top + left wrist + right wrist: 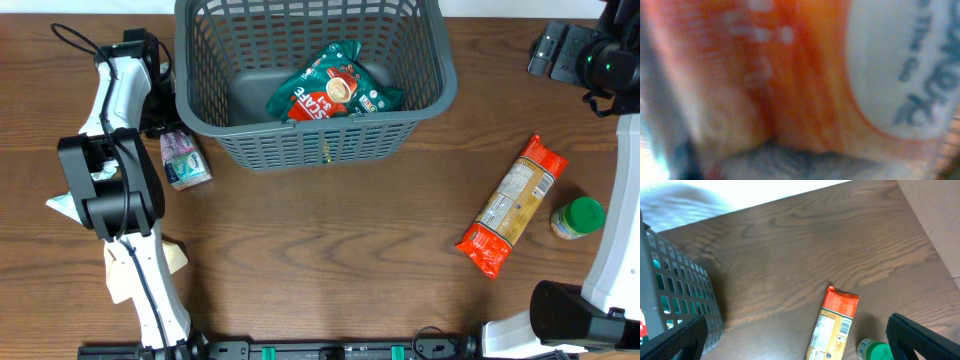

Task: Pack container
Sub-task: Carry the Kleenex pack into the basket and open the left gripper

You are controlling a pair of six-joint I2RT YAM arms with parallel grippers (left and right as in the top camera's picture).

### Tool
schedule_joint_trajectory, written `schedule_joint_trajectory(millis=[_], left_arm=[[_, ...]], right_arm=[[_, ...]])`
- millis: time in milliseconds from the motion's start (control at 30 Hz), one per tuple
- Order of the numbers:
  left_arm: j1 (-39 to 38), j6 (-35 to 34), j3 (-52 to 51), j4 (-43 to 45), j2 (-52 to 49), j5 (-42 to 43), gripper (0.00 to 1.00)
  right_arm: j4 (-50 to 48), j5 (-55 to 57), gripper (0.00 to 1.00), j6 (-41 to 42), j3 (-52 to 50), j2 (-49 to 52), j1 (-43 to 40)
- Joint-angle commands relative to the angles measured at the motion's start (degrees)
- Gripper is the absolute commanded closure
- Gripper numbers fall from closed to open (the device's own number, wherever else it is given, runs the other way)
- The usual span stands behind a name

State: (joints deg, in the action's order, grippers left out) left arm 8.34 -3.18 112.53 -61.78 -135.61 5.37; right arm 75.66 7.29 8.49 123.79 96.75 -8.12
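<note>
The dark grey lattice basket (425, 100) stands at the back middle, with a green and red snack packet (335, 88) lying inside; its corner shows in the right wrist view (685, 295). My left gripper (160, 128) is low beside the basket's left wall, at the end of a small white, green and pink packet (186, 162). The left wrist view is filled by blurred orange and white packaging (805, 75), and the jaws are not visible. My right gripper (796, 325) is wide open and empty, high above the table at the back right (548, 50).
A long orange packet (512, 205) lies at an angle on the right of the table and shows in the right wrist view (832, 330). A small green-lidded jar (578, 218) stands beside it, also seen by the right wrist camera (874, 351). Pale packets lie by the left arm.
</note>
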Motion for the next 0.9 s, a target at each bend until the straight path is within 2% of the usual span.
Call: schedule_joint_trajectory(millis=[0, 67, 200, 300, 733, 800, 867], left_arm=[[0.1, -0.1, -0.2, -2.2, -1.3, -0.9, 0.88], [0.1, -0.1, 0.5, -3.8, -0.9, -0.9, 0.95], [0.6, -2.9, 2.3, -5.5, 2.3, -0.9, 0.94], [1.6, -5.0, 2.6, -5.4, 7.7, -0.9, 0.94], [5.3, -5.0, 2.6, -4.7, 35.7, -0.9, 0.95], [4.6, -3.1, 2.6, -3.7, 39.3, 0.2, 0.94], [3.0, 4.4, 2.6, -2.1, 42.8, 4.2, 0.94]], right_arm=[[0.3, 0.0, 0.01, -0.9, -0.2, 0.0, -0.1], [0.4, 0.0, 0.01, -0.9, -0.2, 0.0, -0.1], [0.4, 0.0, 0.01, -0.9, -0.2, 0.0, -0.1], [0.5, 0.0, 0.01, -0.9, -0.2, 0.0, -0.1], [0.7, 0.0, 0.01, -0.9, -0.2, 0.0, -0.1], [0.7, 0.0, 0.01, -0.9, -0.2, 0.0, -0.1], [0.7, 0.0, 0.01, -0.9, -0.2, 0.0, -0.1]])
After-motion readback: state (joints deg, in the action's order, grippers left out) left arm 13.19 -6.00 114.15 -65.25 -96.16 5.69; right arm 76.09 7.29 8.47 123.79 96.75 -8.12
